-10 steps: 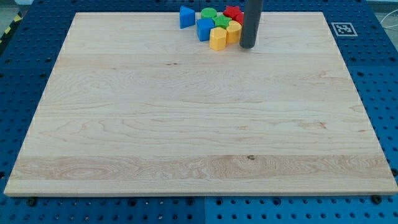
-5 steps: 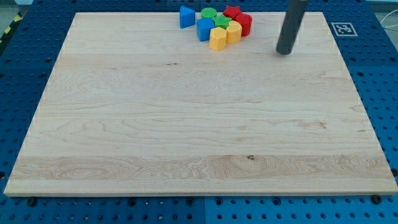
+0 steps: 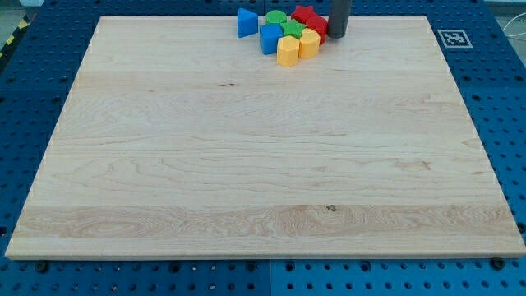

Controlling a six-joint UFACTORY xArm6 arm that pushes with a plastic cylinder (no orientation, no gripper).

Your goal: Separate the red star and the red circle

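Gripperless rod, my tip (image 3: 338,35) touching red circle (image 3: 321,28), red star (image 3: 306,14) adjacent, no legible writing

A big board (image 3: 263,164) of light wood fills most of the view. It lies on a blue table (image 3: 33,99) full of small round holes. A black and white square sticker (image 3: 454,38) sits at the top right. Yellow and black stripes (image 3: 12,34) show at the top left.

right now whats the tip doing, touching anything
My tip: no hand, holds nothing; at the right edge of the red circle, seemingly touching, beside the red star.
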